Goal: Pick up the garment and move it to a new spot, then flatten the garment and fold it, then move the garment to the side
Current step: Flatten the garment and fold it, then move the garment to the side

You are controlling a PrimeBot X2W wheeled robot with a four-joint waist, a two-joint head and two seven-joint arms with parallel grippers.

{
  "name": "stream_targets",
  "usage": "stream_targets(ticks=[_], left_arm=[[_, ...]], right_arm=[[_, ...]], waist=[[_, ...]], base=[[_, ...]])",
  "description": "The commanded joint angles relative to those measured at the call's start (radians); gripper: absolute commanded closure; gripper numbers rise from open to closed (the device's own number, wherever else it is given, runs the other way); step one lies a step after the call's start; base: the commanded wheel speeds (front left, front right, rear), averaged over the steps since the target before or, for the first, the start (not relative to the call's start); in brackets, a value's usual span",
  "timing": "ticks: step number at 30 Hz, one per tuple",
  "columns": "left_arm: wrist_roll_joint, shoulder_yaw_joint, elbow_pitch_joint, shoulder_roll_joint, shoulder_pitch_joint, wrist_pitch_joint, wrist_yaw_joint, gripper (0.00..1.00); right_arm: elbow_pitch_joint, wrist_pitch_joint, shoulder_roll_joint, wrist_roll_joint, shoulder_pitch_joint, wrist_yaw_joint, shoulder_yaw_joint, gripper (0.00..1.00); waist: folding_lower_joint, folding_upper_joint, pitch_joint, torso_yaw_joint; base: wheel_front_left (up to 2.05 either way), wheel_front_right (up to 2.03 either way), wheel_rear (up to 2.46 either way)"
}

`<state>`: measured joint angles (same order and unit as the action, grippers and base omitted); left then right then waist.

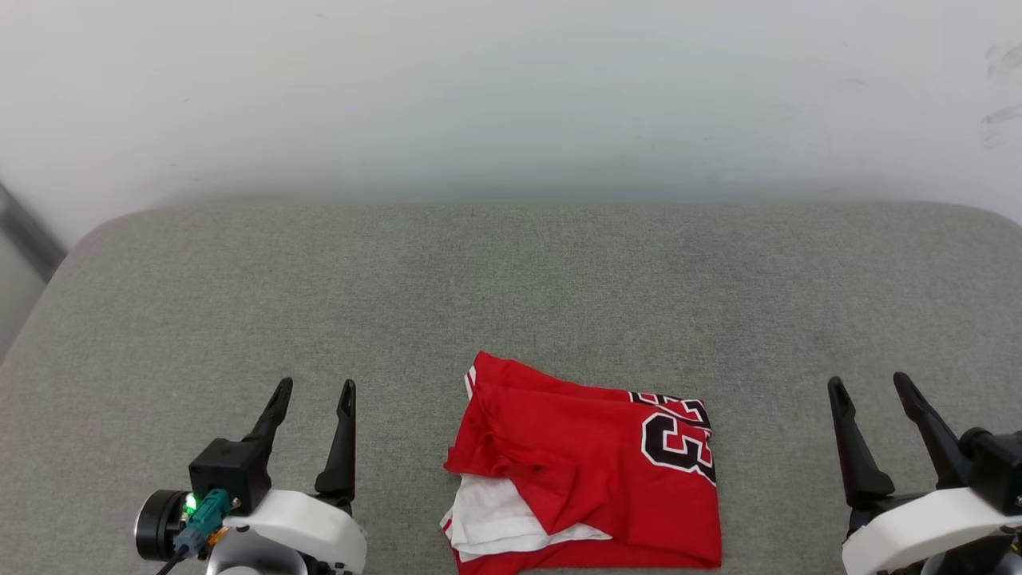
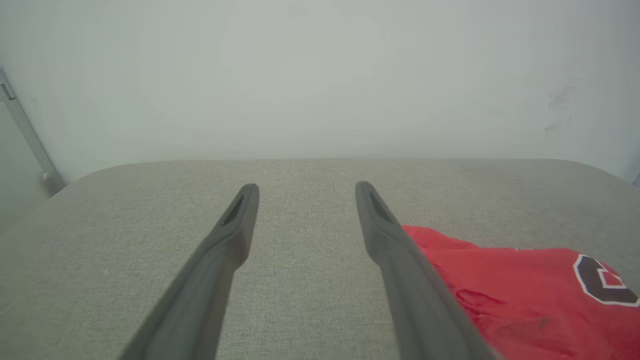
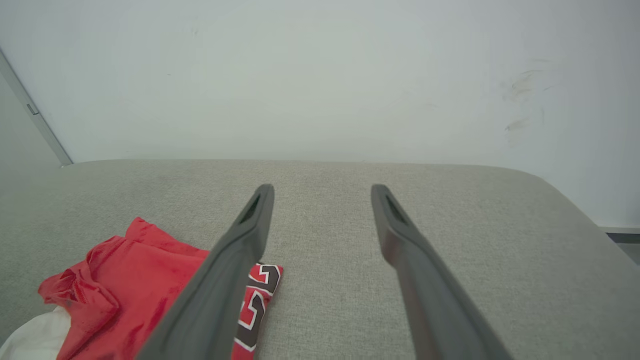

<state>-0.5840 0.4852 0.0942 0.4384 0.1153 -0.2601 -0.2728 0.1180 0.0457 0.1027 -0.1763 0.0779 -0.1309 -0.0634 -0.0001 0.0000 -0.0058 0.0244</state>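
Although it lies in a loose, rumpled fold, the one garment [image 1: 575, 471] rests on the grey cloth-covered desk [image 1: 511, 287], at the near edge and roughly midway between two end effectors. It forms a rough rectangle, a little wider across the head view than deep, so its long axis runs left to right. Its black, white-outlined numerals sit at the edge toward the robot's right, turned on their side. A white panel shows at the near corner toward the robot's left. The left end effector [image 1: 315, 387] and the right end effector [image 1: 869, 382] each have two dark fingers spread apart, gripping nothing and pointing toward the pale wall [image 1: 511, 96]. Neither touches the fabric; the left one is nearer.
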Motion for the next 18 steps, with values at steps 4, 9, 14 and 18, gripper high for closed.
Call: stream_targets(ticks=[4,9,14,18], left_arm=[[0.011,-0.01,0.011,-0.013,-0.007,-0.007,0.011,0.0],[0.022,-0.027,0.017,-0.026,-0.004,-0.006,0.024,0.0],[0.034,-0.038,0.025,-0.037,-0.008,-0.006,0.033,0.0],[0.044,-0.052,0.029,-0.046,-0.01,-0.006,0.039,0.0]], right_arm=[[0.031,0.017,-0.027,-0.001,0.033,0.0,-0.01,0.0],[0.055,0.033,-0.039,0.008,0.044,0.0,-0.011,0.0],[0.064,0.053,-0.044,0.011,0.05,0.0,-0.012,0.0],[0.046,0.11,-0.047,-0.018,0.056,0.0,-0.043,0.0]], waist=[[0.0001,0.0,0.0,-0.002],[0.0001,0.0,0.003,-0.008],[0.0001,0.0,0.004,-0.011],[0.0001,0.0,0.005,-0.014]], base=[[0.0,0.0,0.0],[0.0,0.0,0.0],[0.0,0.0,0.0],[0.0,0.0,0.0]])
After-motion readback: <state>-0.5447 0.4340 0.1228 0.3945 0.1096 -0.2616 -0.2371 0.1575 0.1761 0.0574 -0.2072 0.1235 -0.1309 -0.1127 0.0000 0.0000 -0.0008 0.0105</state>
